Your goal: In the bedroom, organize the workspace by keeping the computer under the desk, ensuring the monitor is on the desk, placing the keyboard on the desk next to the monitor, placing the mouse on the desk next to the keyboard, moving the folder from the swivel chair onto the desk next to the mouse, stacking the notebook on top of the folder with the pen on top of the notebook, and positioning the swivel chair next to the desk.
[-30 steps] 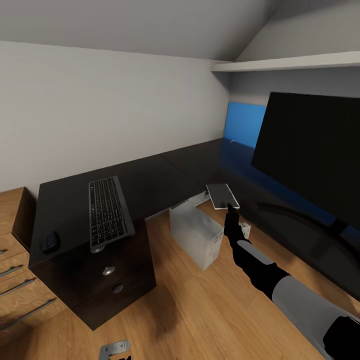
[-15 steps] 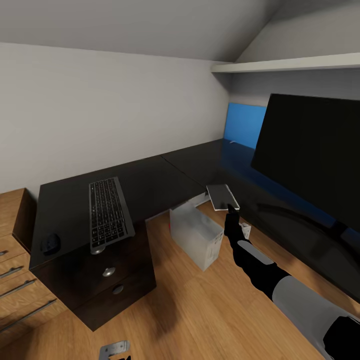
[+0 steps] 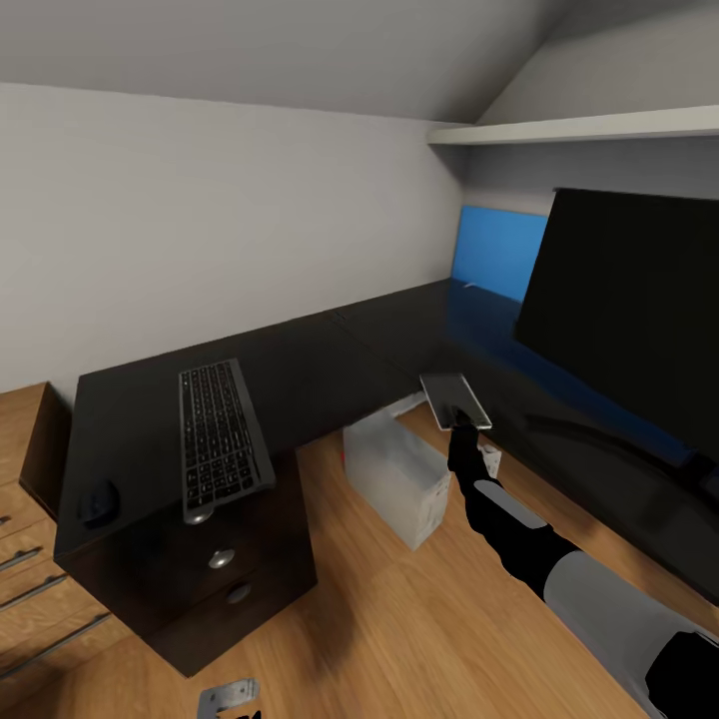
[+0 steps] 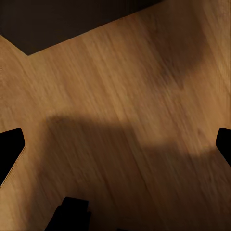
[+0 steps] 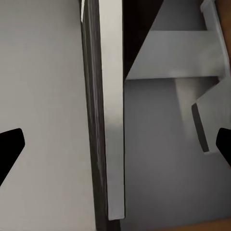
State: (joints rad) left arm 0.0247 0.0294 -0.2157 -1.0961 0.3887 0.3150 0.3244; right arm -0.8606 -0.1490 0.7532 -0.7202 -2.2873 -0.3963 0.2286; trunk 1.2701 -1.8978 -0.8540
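Head view: right end effector (image 3: 461, 424) open at notebook (image 3: 454, 399) on desk (image 3: 330, 364) edge.

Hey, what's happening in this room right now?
A robot's right gripper is open at a thin grey notebook on the edge of the black desk. The keyboard and mouse lie on the desk's left part, the monitor stands at the right, and the grey computer sits on the floor under the desk.

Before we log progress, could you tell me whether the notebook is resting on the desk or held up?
Resting on the desk: the right end effector is open at the notebook near the desk edge, above the computer.
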